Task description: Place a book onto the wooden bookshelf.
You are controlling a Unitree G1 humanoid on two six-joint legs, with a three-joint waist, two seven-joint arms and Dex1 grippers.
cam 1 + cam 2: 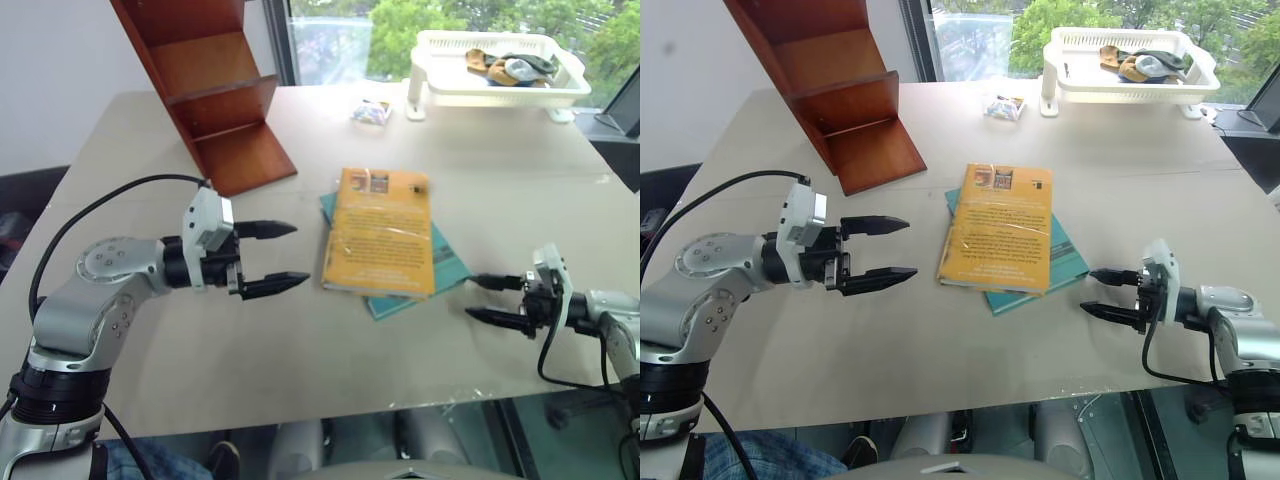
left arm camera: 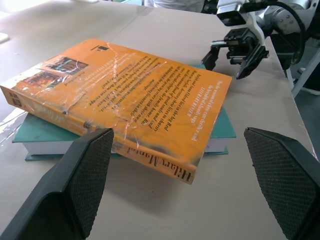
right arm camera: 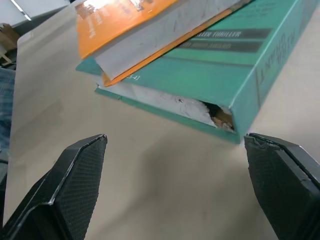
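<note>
The orange book (image 1: pixel 381 234) lies on a teal book (image 1: pixel 448 268) mid-bench, long axis running away from the robot, between the released left hand (image 1: pixel 272 257) and released right hand (image 1: pixel 492 299); the left is nearer.

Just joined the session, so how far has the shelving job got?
Nothing is done yet: the thick orange-yellow plastic-wrapped book lies flat on a thinner teal book on the beige table. Nothing is in hand: the left gripper and right gripper flank it, open and empty. Left: grasp it, lift it, set it on the reddish-brown wooden bookshelf.
</note>
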